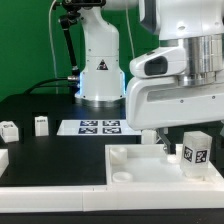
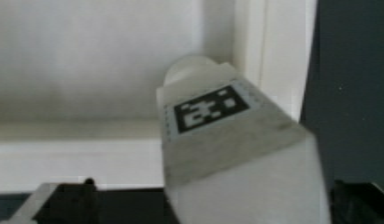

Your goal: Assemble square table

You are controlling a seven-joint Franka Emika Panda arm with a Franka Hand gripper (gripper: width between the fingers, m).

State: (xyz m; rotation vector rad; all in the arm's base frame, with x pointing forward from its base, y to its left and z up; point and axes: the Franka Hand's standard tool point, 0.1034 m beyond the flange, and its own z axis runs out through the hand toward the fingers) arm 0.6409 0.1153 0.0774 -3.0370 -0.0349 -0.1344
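The square table's top point(image 1: 150, 168) is a large white slab lying rimmed face up at the front of the black table. One white tagged leg point(image 1: 195, 148) stands on it near the exterior view's right. My gripper point(image 1: 178, 135) hangs over that leg, open. In the wrist view the leg point(image 2: 233, 125) rises between my dark fingertips point(image 2: 64, 203), which stand apart from it on both sides, above the slab's hollow face point(image 2: 82, 90). Two more small legs point(image 1: 10, 130) point(image 1: 41, 125) lie on the table at the exterior view's left.
The marker board point(image 1: 100, 127) lies flat in front of the arm's white base point(image 1: 100, 75). Another white part point(image 1: 3, 160) shows at the exterior view's left edge. A green wall closes the back.
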